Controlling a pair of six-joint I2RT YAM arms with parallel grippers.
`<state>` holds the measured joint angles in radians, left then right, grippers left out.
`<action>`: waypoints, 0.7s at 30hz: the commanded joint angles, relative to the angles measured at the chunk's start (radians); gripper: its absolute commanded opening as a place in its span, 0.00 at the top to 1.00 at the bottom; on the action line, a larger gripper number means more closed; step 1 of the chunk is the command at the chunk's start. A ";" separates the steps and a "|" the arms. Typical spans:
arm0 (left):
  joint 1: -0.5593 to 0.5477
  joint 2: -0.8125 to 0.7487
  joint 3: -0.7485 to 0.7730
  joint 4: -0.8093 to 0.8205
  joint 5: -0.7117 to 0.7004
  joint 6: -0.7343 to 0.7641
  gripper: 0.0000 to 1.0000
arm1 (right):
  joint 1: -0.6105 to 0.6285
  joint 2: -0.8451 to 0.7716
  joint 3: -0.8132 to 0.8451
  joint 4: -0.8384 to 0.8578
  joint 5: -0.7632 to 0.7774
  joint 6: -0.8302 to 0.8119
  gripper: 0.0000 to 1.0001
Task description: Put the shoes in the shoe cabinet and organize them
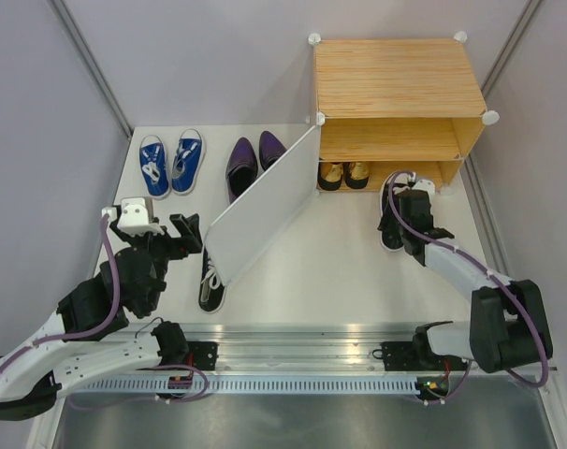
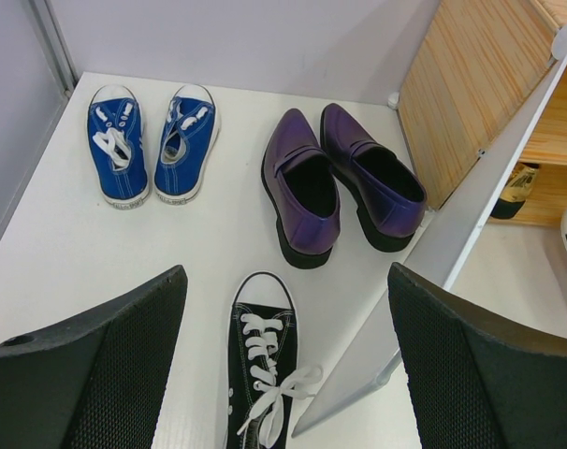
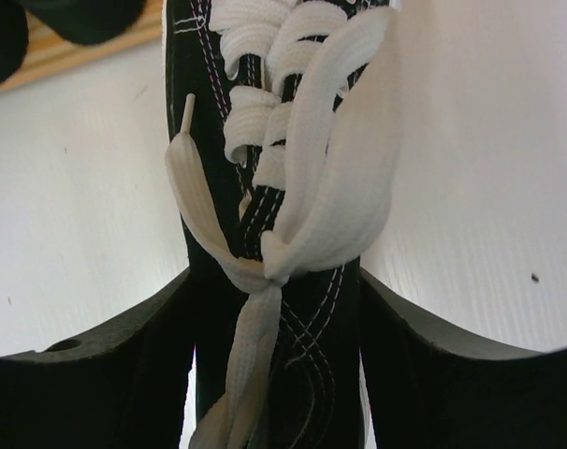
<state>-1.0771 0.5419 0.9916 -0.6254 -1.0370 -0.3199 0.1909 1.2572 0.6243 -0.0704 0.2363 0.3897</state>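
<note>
**Shoes: one pair shelved, three pairs left out**

Seen from above, the shoe cabinet [image 1: 396, 79] has its white door panel [image 1: 260, 201] swung out. Only the gold shoes [image 1: 344, 175] sit inside, on the lower shelf just beyond the right tool [image 1: 399, 217]. That tool is down over a black shoe [image 1: 388, 241] on the worktop [image 1: 330, 271].

Through the left wrist camera, the left tool [image 2: 285, 276] stands wide apart and grips nothing. A second black shoe [image 2: 260, 365] lies just under it. The purple dress shoes [image 2: 344, 187] are farther ahead, and the blue sneakers [image 2: 152, 140] are ahead to its left.

Through the right wrist camera, the right tool is clamped on the black shoe's sides at the lacing. I cannot tell whether the shoe is lifted.

By my reckoning, about a quarter is done.
</note>
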 commanded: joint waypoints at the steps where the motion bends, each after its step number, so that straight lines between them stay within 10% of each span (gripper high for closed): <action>1: 0.002 -0.005 0.004 0.029 0.017 0.035 0.10 | -0.030 0.068 0.107 0.208 0.005 -0.052 0.99; 21: 0.002 0.053 0.001 0.030 0.020 0.050 0.09 | -0.116 0.531 0.468 0.380 -0.080 -0.163 0.99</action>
<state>-1.0771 0.5797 0.9916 -0.6254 -1.0340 -0.3119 0.0875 1.7824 1.0203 0.1749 0.1616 0.2531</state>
